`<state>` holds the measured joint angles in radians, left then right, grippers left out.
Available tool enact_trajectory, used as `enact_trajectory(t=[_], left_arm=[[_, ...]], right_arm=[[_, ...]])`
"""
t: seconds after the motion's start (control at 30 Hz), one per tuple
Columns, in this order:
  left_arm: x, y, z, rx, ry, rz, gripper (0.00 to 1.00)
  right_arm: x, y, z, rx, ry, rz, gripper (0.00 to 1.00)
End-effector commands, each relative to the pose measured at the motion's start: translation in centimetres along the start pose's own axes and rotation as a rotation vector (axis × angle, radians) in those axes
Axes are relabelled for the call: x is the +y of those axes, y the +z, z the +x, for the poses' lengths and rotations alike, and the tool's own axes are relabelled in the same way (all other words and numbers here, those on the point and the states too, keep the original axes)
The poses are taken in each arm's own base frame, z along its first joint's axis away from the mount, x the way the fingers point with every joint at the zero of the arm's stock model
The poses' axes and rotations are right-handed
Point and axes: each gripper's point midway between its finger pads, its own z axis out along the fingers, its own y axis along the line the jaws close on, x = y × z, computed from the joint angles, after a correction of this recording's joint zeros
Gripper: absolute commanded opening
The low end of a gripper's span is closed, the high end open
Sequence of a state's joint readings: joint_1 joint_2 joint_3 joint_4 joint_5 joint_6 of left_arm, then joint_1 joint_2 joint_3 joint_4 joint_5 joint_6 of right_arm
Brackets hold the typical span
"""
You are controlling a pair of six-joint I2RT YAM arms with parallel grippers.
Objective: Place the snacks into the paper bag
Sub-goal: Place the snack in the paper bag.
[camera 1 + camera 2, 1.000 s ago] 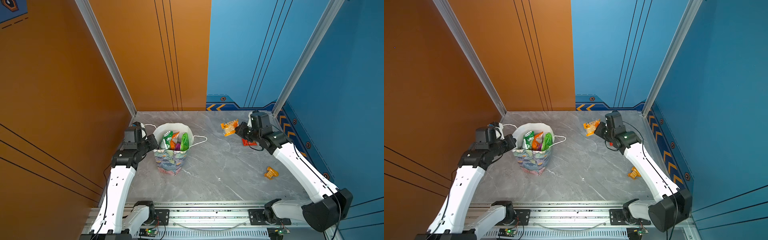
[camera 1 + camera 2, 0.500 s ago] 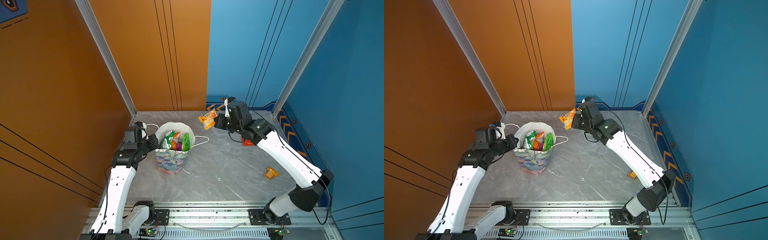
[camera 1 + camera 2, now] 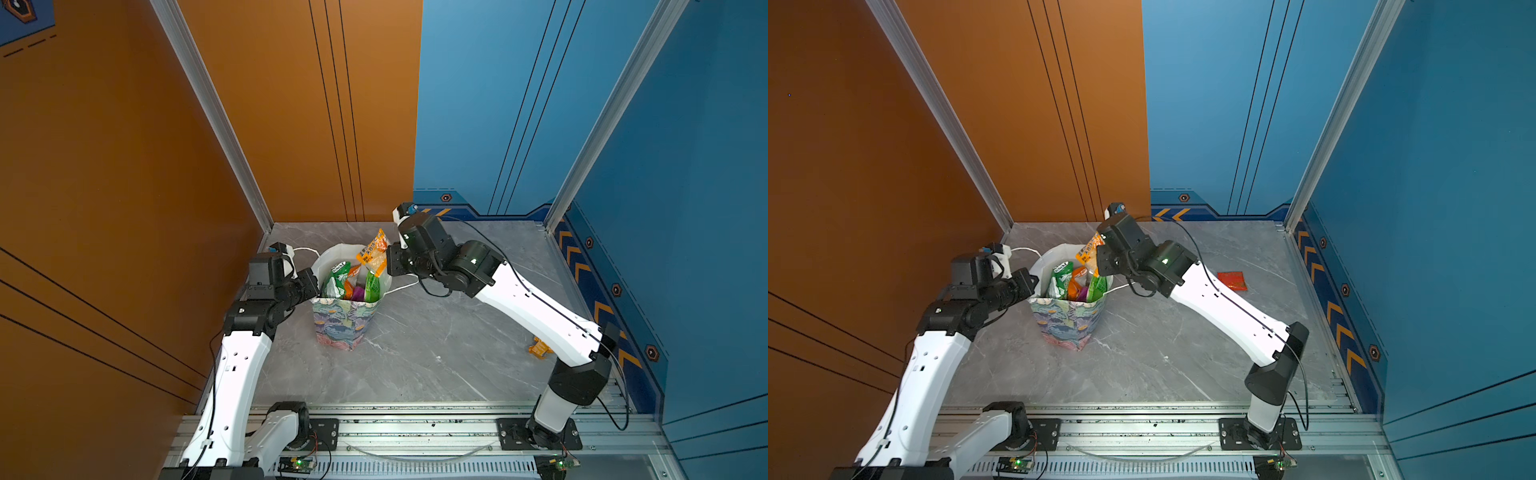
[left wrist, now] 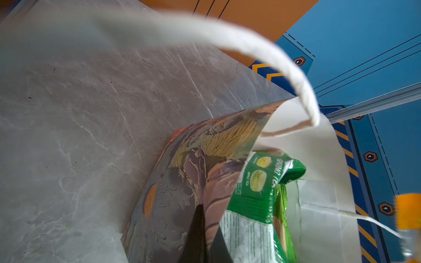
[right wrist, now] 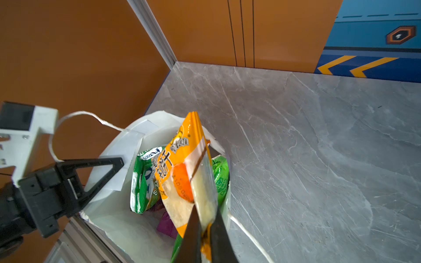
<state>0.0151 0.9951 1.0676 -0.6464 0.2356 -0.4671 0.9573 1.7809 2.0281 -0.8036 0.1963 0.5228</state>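
Top views: paper bag point(image 3: 341, 328) upright on bench point(image 3: 436, 332), mouth open, green and purple snacks point(image 3: 338, 278) standing inside. At 3 o'clock of the mouth, right gripper point(image 3: 385, 261) pinching orange packet point(image 3: 372, 252). Packet over the mouth's 1 o'clock rim, long axis steep, roughly 12 to 6. At the bag's 9 o'clock rim, left gripper point(image 3: 311, 283) pressed together on the paper wall. Not in the bag: small yellow packet point(image 3: 539, 345) at 4 o'clock beside the right arm, small red packet point(image 3: 1232, 280) at 3 o'clock, well apart.

Left wrist: dark fingers point(image 4: 197, 227) closed with the floral wall between them. Just inside and touching that wall, green-white packet point(image 4: 250, 195). Above, a loop of cord handle point(image 4: 284, 66).

Right wrist: fingers point(image 5: 191, 234) clamped on one short end of the orange packet, the rest reaching out past the tips over the white interior. Beneath it, green-white packet and purple packet point(image 5: 167, 224). Apparently not yet below the rim.

Judgement: mouth centre toward 8 o'clock of the packet and straight down. Only the right arm placed for the drop. Likely needs a small nudge toward 8 o'clock, then release. Risk of snagging the 1 o'clock rim
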Motion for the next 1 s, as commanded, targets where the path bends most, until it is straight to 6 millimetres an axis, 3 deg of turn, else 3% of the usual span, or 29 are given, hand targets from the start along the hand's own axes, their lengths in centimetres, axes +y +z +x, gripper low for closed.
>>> enact_trajectory(t=[0.0, 0.3, 0.8, 0.97], left_arm=[[-0.8, -0.1, -0.7, -0.027, 0.021, 0.049, 0.03], [-0.8, -0.1, -0.7, -0.027, 0.022, 0.049, 0.03], [-1.1, -0.2, -0.7, -0.025, 0.023, 0.063, 0.04], [-1.3, -0.3, -0.7, -0.028, 0.023, 0.073, 0.03]], right_arm=[[0.1, 0.6, 1.4, 0.048, -0.078, 0.053, 0.07], [1.2, 2.7, 3.3, 0.107, -0.133, 0.080, 0.08], [2.4, 5.5, 3.4, 0.117, -0.179, 0.114, 0.09], [2.6, 8.1, 4.4, 0.154, -0.172, 0.104, 0.09]])
